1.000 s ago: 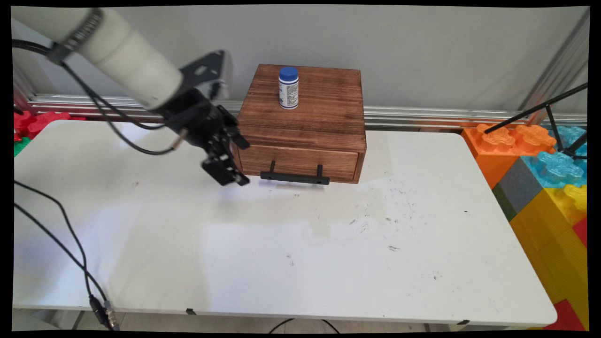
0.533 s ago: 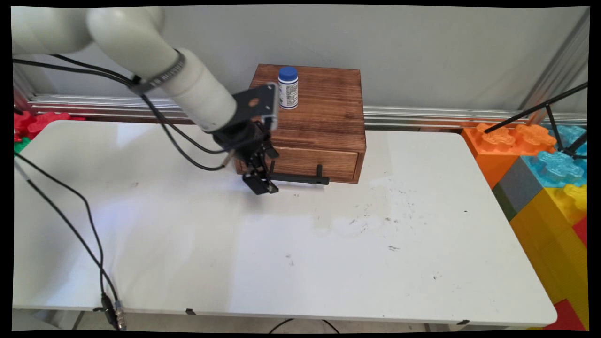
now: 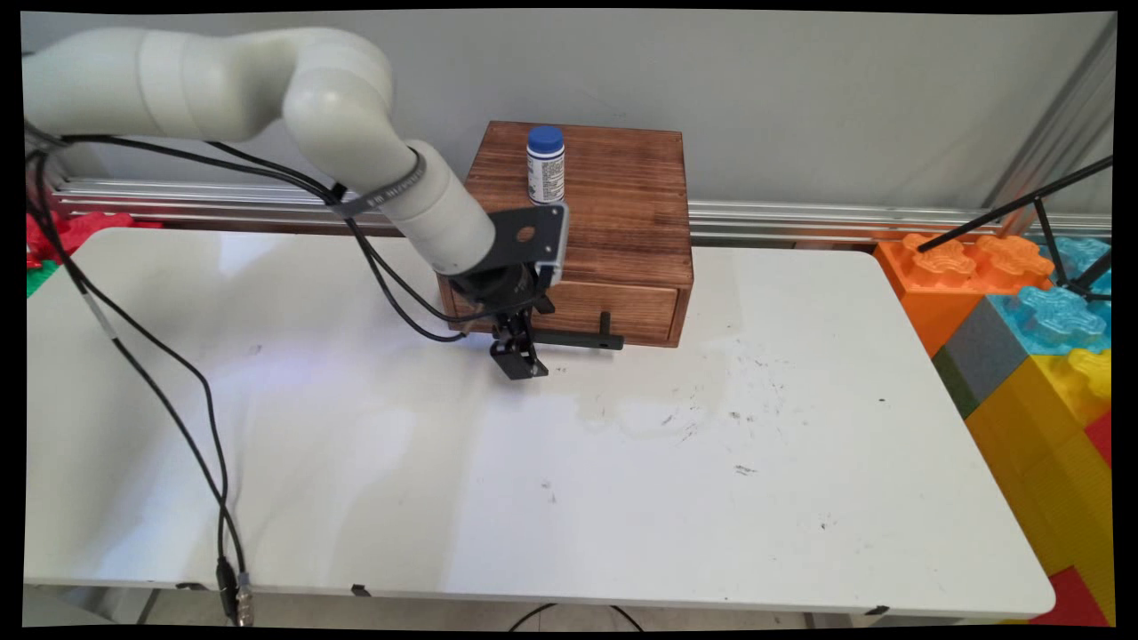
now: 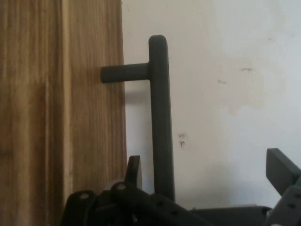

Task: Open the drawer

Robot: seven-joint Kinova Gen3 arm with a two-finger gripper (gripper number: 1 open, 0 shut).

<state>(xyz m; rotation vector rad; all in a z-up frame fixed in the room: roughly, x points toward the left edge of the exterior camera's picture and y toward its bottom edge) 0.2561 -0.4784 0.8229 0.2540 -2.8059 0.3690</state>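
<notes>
From above, your tool (image 3: 518, 360) hangs at the left end of the drawer's black handle (image 3: 569, 339), low over the counter (image 3: 622, 498); a second ago it was further left. A bottle (image 3: 545, 165) stands on the wooden box (image 3: 613, 204)

From the hand, the released fingers (image 4: 133, 170) straddle the handle (image 4: 159, 117), one beside the wood; closing looks next
</notes>
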